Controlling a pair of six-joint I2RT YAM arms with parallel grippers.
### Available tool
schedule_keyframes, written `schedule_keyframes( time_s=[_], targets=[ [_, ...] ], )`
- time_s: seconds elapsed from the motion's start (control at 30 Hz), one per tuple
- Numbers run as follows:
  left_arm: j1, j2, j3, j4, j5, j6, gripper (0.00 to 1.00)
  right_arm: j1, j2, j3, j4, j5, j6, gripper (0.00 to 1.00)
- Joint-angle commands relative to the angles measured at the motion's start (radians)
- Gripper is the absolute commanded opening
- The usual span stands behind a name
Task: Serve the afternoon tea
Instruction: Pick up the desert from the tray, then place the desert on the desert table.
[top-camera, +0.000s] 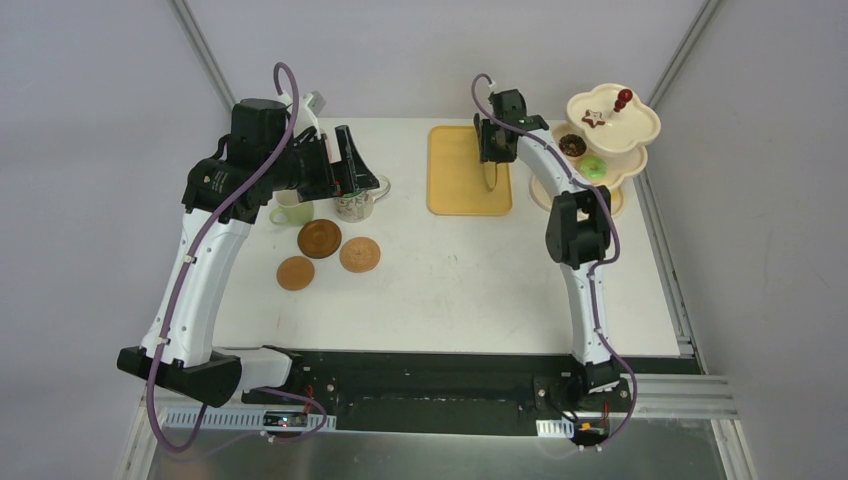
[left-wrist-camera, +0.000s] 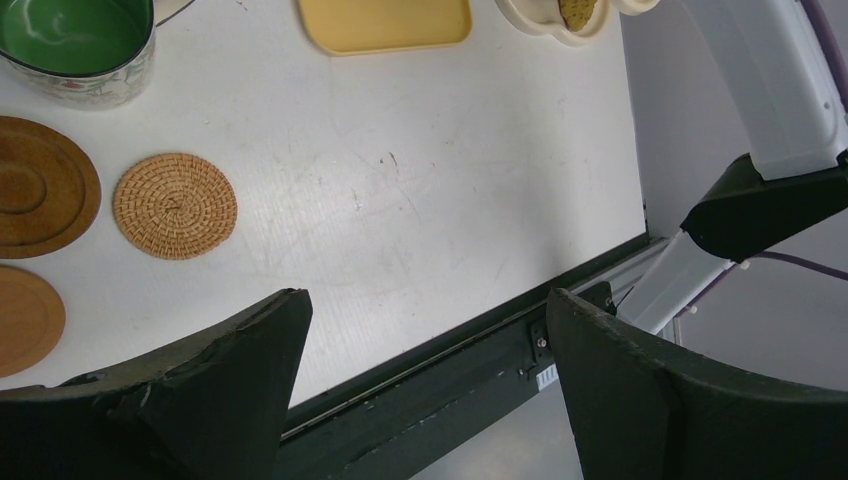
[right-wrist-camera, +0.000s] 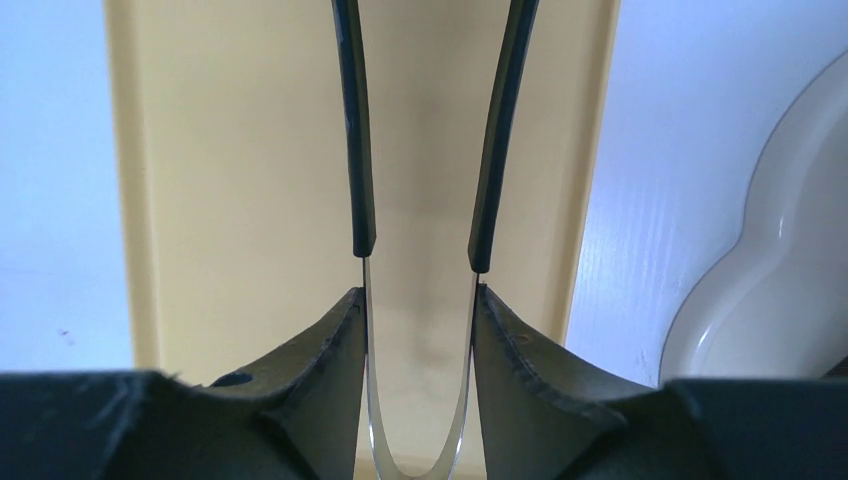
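While overhead obscures it, wrist view shows right pincer clamping tongs.

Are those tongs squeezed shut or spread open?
Spread: the two arms of the black tongs stand apart, yellow tray showing between them. Whether the tips meet, cannot tell.

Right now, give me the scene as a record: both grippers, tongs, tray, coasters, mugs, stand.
left gripper: open, empty
right gripper: shut on the tongs, over the tray
coasters: three, bare
mugs: two in view, behind the coasters, none on one
stand: far right corner
pastries: several on the stand's tiers
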Motion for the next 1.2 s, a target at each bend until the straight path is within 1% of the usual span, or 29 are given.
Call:
schedule_keyframes(
  time_s=[0.0, 0.23, 0.47, 0.63, 0.83, 1.0, 1.17],
  targets=[
    [0.011, -0.018, 0.005, 0.009, 0.011, 0.026, 0.92, -0.003, -0.136, -0.051, 0.028, -0.052, 0.044, 0.00],
    [0.014, -0.020, -0.006, 0.021, 0.023, 0.021, 0.92, -0.009, -0.282, -0.186, 0.019, -0.158, 0.061, 0.00],
    [0.014, -0.042, -0.047, 0.052, 0.063, -0.008, 0.92, -0.010, -0.512, -0.370, 0.005, -0.222, 0.104, 0.00],
    [0.014, -0.064, -0.094, 0.093, 0.117, -0.064, 0.91, -0.013, -0.685, -0.442, -0.058, -0.219, 0.107, 0.00],
    [0.014, -0.067, -0.123, 0.147, 0.183, -0.145, 0.90, -0.034, -0.844, -0.412, -0.216, -0.149, 0.097, 0.00],
    [0.011, -0.067, -0.115, 0.154, 0.207, -0.166, 0.90, -0.105, -0.994, -0.465, -0.272, -0.112, 0.105, 0.00],
    [-0.010, -0.061, -0.102, 0.155, 0.215, -0.167, 0.89, -0.198, -1.096, -0.512, -0.316, -0.082, 0.089, 0.00]
  ],
)
